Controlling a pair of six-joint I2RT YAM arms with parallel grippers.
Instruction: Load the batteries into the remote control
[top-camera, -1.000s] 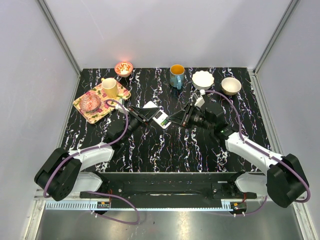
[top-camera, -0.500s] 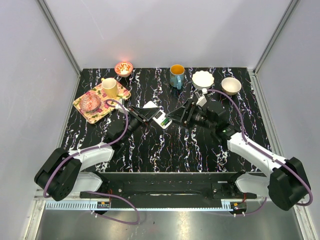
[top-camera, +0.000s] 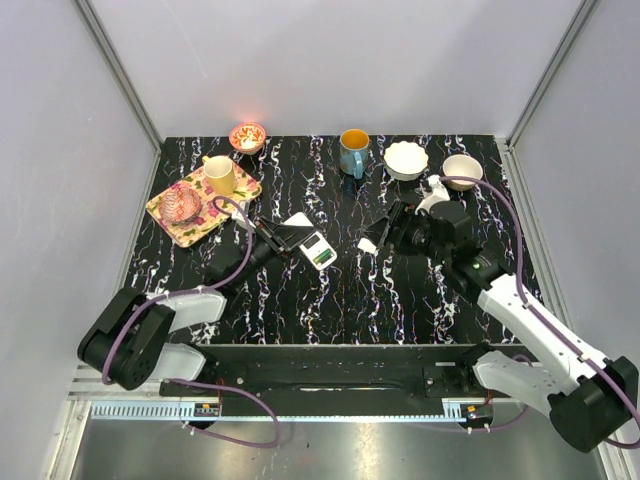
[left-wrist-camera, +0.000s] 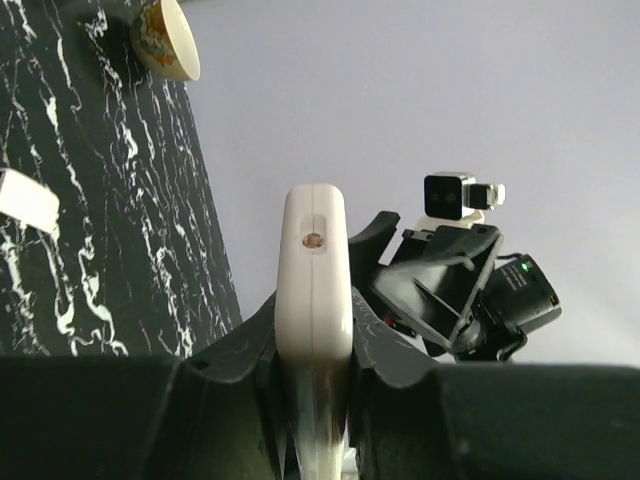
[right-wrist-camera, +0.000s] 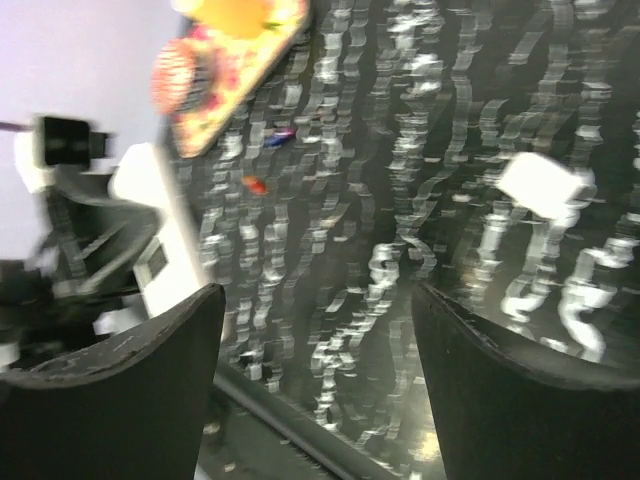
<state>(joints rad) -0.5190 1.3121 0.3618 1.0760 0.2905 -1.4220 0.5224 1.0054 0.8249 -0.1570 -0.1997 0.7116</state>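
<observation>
1. My left fingers (top-camera: 288, 236) are clamped on the remote control (top-camera: 318, 249), held tilted over the tabletop (top-camera: 330, 300). My right fingers (top-camera: 385, 228) stand wide, holding nothing.
2. A white cover (top-camera: 367, 245) lies loose beside my right fingers — so the back looks open. A greenish battery (top-camera: 322, 258) seems seated; the reddish one lies loose near the tray, so loading looks unfinished.
3. Count — one remote control, one cover, at least two batteries seen.
</observation>
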